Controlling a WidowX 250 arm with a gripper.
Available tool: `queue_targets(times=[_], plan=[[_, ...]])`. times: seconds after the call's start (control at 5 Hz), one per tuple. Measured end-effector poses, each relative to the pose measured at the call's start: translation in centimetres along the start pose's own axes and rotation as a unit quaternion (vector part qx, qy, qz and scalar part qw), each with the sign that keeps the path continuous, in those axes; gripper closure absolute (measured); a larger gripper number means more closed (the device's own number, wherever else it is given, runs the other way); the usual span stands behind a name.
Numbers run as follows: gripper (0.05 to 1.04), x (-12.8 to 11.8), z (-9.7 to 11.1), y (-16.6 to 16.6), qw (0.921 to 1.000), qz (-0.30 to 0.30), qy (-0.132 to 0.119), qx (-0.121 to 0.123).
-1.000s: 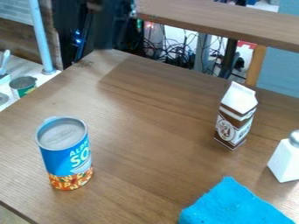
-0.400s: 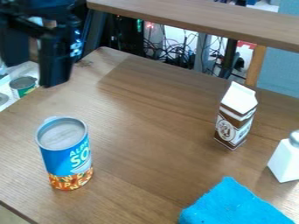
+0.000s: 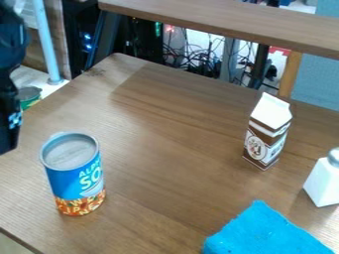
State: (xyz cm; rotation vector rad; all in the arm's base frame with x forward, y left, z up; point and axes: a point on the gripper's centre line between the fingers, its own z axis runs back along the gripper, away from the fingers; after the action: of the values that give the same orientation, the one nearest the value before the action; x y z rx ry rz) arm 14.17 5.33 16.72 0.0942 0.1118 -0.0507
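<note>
Worktop: brown wood (image 3: 165,149), spread across most of my view, with one rounded corner toward the top left.
Ledge: a long wooden board (image 3: 218,25) along the top of my view, beyond the worktop.
Pole: pale blue (image 3: 47,44), upright, at the upper left past the worktop's edge.
Gripper: black (image 3: 8,134), at the left edge of my view, partly cut off by it. I cannot tell whether it is released or clenched, or whether it grasps anything.
Cables: a dark tangle (image 3: 198,62) below the ledge, behind the worktop.
Cloth: bright blue (image 3: 265,233), lying on the worktop at the bottom right, running out of my view.
Can: the thing nearest my gripper, standing upright on the worktop at the lower left (image 3: 73,173). It has a grey top, a blue label and an orange patterned band at the base. I see bare wood between it and the gripper.
Carton: brown and white, with a peaked white top (image 3: 267,131), upright on the right side, well apart from the can.
Bottle: white with a grey cap (image 3: 324,181), upright at the right edge, near the carton and the cloth.
Tin: green with a grey top (image 3: 29,96), beyond the worktop at the left, partly hidden by the gripper.
</note>
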Motion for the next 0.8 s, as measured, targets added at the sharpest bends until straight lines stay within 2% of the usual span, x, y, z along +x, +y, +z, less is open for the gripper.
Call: queue_targets(times=[0.2,0.4,0.6,0.8], plan=[[0.082,-0.2,-3.1,0.0,0.9998,0.007,0.017,0.000],[0.082,-0.1,-5.8,-0.6,0.9977,0.063,0.020,0.011],[0.082,0.7,-7.3,-0.9,0.9955,0.086,0.027,0.030],[0.082,1.7,-8.4,-0.8,0.9935,0.105,0.014,0.043]])
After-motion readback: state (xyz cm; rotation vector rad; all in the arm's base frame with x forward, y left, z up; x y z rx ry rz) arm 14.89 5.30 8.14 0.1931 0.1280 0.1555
